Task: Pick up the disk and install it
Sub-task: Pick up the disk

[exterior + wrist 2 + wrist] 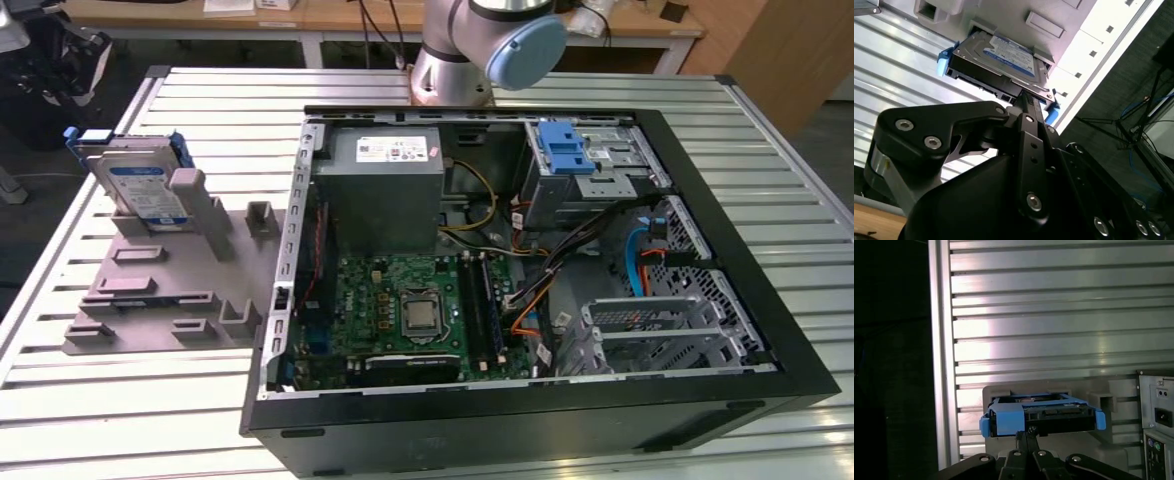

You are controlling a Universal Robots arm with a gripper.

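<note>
Silver-grey rectangular disk point(138, 183), blue-and-white label, blue plastic frame: upright on edge in slot of grey plastic stand point(160, 290), exterior view's left, on ribbed metal worktop point(80, 400). Open black computer case point(534, 430) just right of stand. Silver arm base point(461, 60) at far edge, rising upward. First wrist view: black claw point(1026, 434) lined up with disk's edge, fingertips pressed together, gripping nothing.

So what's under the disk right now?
The disk stands on edge in a grey holder on the slatted table; its lower edge is hidden inside it.
</note>
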